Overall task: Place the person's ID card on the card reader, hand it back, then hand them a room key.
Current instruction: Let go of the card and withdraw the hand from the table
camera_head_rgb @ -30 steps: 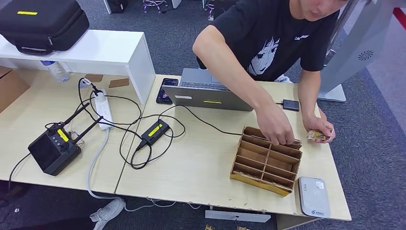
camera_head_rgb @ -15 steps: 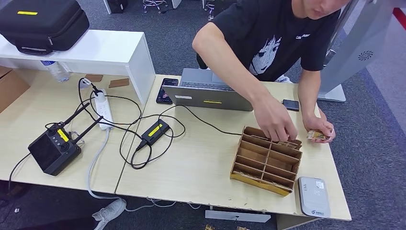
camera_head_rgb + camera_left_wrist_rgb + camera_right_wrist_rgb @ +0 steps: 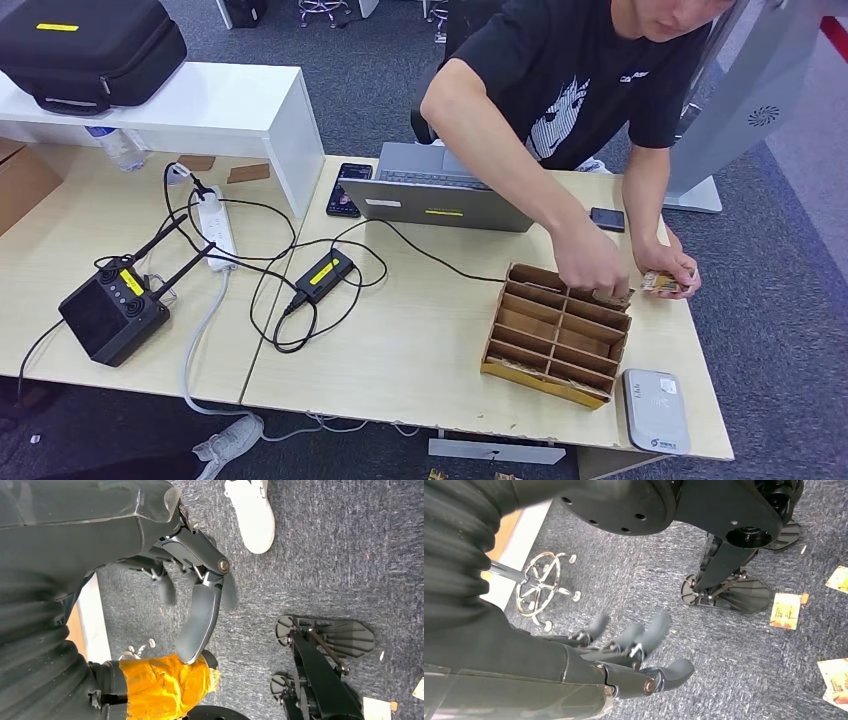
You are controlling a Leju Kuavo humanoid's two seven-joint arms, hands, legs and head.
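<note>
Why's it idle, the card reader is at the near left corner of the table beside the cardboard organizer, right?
Wrong corner. The head view shows the card reader at the near right corner of the table, beside the cardboard organizer.

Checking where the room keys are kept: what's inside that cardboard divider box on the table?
The cardboard divider box has mostly bare-looking slots. A person's hand reaches into the far compartment, covering its contents. Slot bottoms nearer the camera are hidden by the dividers.
</note>
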